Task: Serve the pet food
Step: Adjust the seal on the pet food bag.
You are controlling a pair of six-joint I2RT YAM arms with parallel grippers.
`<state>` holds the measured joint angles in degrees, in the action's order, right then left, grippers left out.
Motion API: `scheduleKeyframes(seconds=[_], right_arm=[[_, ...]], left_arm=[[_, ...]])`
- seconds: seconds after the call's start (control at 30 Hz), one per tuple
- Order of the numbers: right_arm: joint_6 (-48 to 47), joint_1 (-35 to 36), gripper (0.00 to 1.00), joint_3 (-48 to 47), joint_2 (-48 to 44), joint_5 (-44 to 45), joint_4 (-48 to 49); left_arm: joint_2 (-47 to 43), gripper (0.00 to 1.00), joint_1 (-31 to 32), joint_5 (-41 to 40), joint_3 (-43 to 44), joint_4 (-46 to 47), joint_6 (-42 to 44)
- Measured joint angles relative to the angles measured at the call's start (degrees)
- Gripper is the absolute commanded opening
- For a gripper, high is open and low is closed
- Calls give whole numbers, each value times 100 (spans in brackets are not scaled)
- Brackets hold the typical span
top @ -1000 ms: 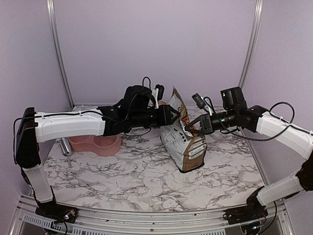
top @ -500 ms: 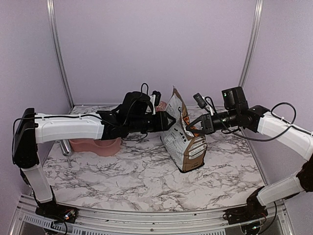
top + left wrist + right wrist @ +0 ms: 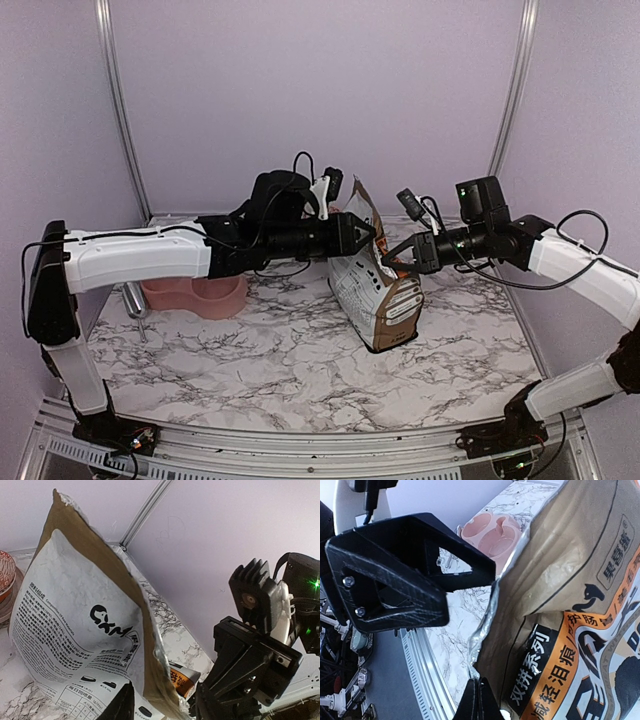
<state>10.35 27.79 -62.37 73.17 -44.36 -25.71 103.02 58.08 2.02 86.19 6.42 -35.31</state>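
The pet food is hidden; no kibble shows. The white-and-brown printed paper bag point(image 3: 385, 295) stands upright mid-table with its torn, foil-lined top open. My right gripper point(image 3: 388, 263) is shut on the front edge of the bag's mouth; the right wrist view shows its fingers point(image 3: 479, 692) pinched on that foil edge of the bag point(image 3: 580, 605). My left gripper point(image 3: 368, 236) is open at the bag's top. In the left wrist view its gripper point(image 3: 160, 700) straddles the brown torn edge of the bag point(image 3: 65, 615), one finger on each side, not closed.
A pink double pet bowl point(image 3: 195, 292) sits at the left under my left arm and also shows in the right wrist view point(image 3: 487, 530). A metal scoop point(image 3: 135, 300) lies beside it. A red-wrapped item point(image 3: 4, 572) sits behind the bag. Purple walls enclose the table.
My left gripper dipped slightly, then rose and moved right to the bag's open top edge. My right gripper kept its hold and barely moved.
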Motion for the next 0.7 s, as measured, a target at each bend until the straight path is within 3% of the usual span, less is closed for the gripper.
scheduleKeyframes(seconds=[0.7], right_arm=[[-164, -22, 0, -50, -2, -168, -7]], left_arm=[[203, 31, 15, -15, 278, -70, -4]])
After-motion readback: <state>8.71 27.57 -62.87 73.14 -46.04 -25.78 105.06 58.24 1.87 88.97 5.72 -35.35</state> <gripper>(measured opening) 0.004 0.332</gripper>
